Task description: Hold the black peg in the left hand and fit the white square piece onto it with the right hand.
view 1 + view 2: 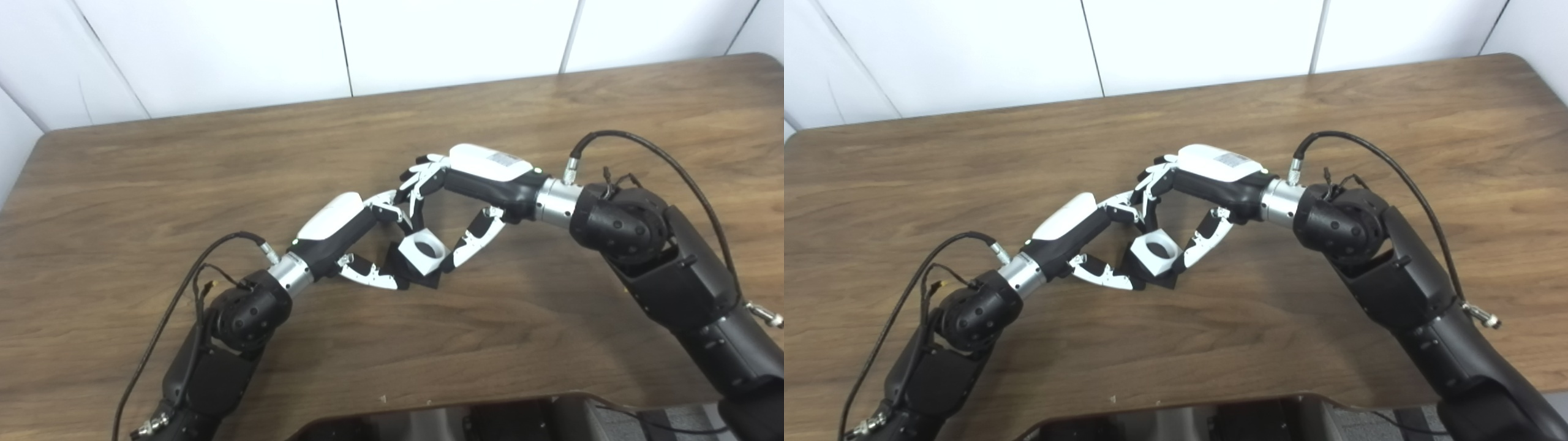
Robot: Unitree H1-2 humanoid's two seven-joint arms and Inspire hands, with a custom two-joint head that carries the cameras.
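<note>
The two hands are met near the middle of the brown wooden tabletop (pixel 153 184), with a white square piece (pixel 422 250) caught between them. The piece is seen tilted, one corner toward the camera, and a round hole is shown in its upper face. A black peg (pixel 422 280) is seen only as a dark block just under and beside the white piece, most of it being hidden; whether the peg is seated in the hole cannot be told.

The left hand (pixel 355 242) is reached in from the white piece's left. Its thumb is laid low along the tabletop up to the black block, and its fingers (pixel 386 211) are curled over above the piece, so the hand is closed around the black peg, though the contact itself is partly hidden.

The right hand (pixel 471 184) is reached in from the white piece's right. Its thumb is pressed against the right side of the piece and its fingers (pixel 419 177) are bent down behind the piece, so the piece is gripped between them. The fingers of the two hands are nearly touching above the piece.

A white panelled wall (pixel 429 37) is seen beyond the tabletop's far edge.
</note>
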